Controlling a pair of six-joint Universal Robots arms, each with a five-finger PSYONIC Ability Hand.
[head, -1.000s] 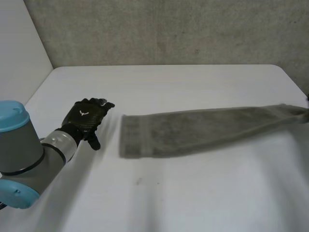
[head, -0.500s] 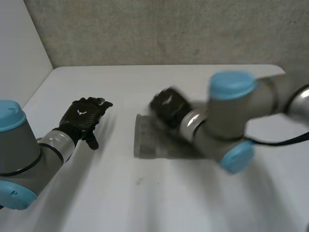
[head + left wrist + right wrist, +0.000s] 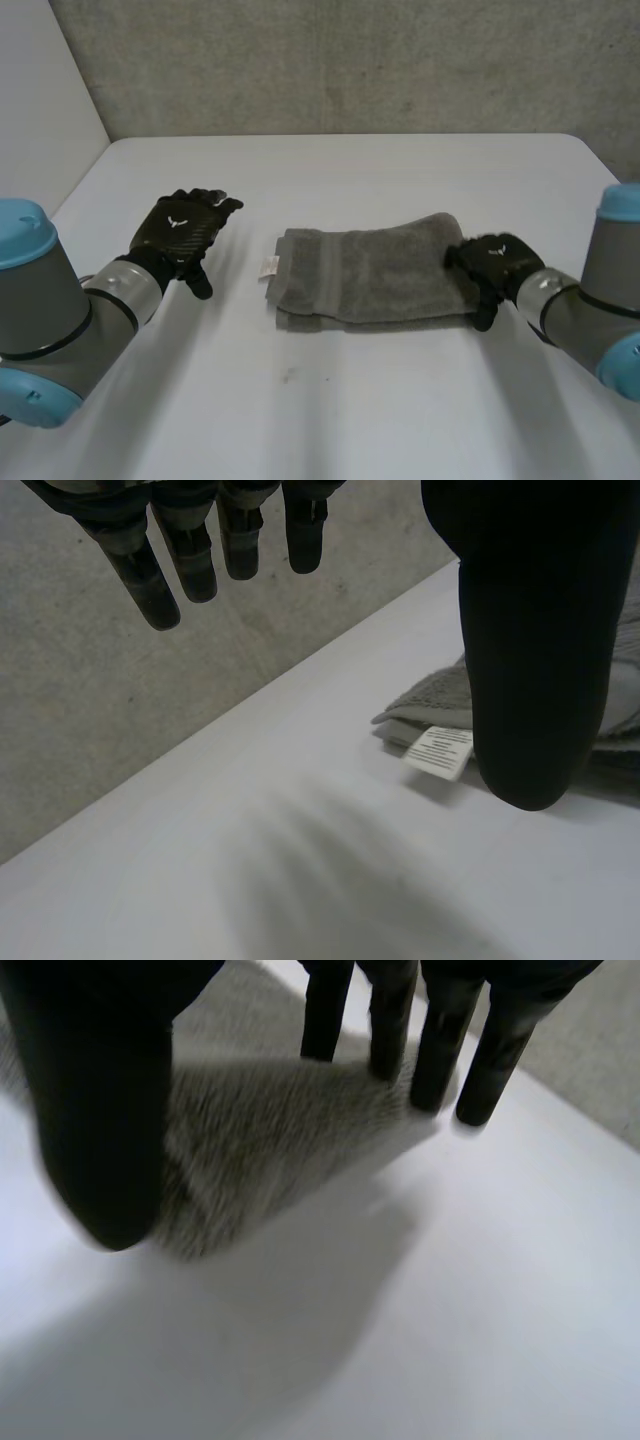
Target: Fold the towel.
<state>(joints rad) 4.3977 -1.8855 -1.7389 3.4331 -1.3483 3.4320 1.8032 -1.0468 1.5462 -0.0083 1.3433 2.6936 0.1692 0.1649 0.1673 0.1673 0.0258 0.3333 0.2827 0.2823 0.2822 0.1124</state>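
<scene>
The right arm [image 3: 590, 310] has swung back from the middle of the table [image 3: 350, 410] to its own side, and the towel [image 3: 365, 275], stretched out long towards the right edge a second ago, now lies doubled over in a short grey block at the middle of the table; the left hand [image 3: 183, 228] has barely shifted; the towel's two layers lie roughly one on the other, the edges at the left end nearly matched, with a small white label [image 3: 268, 266] sticking out from that end; the right hand [image 3: 487, 262] sits at the opposite end, the folded one, low over the table with its palm above the cloth; in the right wrist view its fingers [image 3: 440, 1040] are straight and spread, their tips down at the towel's far edge, and the thumb [image 3: 100, 1090] stands well apart from them at the near edge, so the hand is wide and relaxed and grips nothing, though I cannot tell whether the fingertips touch the cloth; the left hand hovers above bare table well to the left of the towel, apart from it, palm down; in the left wrist view its fingers are straight and loosely spread, the thumb held away from them, nothing between them, with the label and the towel's corner beyond the thumb; a grey wall [image 3: 350, 60] runs behind the table.
</scene>
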